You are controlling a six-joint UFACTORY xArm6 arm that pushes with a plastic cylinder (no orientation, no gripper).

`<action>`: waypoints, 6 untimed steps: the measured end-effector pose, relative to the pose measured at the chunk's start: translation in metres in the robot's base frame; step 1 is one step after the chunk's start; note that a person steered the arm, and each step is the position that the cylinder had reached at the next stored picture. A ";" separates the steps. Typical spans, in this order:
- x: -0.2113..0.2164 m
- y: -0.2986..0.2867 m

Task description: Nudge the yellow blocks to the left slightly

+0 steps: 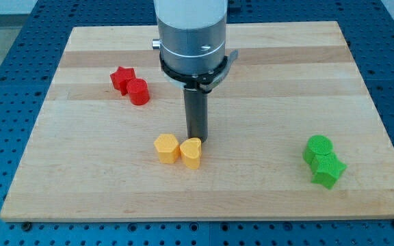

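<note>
Two yellow blocks sit side by side near the board's lower middle: a yellow hexagon-like block (166,147) on the left and a yellow heart-shaped block (191,152) touching its right side. My tip (197,139) is at the end of the dark rod, just behind and slightly right of the heart block, touching or nearly touching its top-right edge.
A red star block (122,78) and a red round block (139,91) sit together at the upper left. A green round block (318,148) and a green star block (327,170) sit together at the lower right. The wooden board (252,82) lies on a blue perforated table.
</note>
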State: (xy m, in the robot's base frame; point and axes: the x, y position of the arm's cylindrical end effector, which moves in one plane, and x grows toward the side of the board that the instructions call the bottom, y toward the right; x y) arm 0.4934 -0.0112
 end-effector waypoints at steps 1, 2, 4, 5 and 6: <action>-0.001 0.035; 0.006 0.063; 0.033 0.007; 0.033 -0.025; 0.033 -0.029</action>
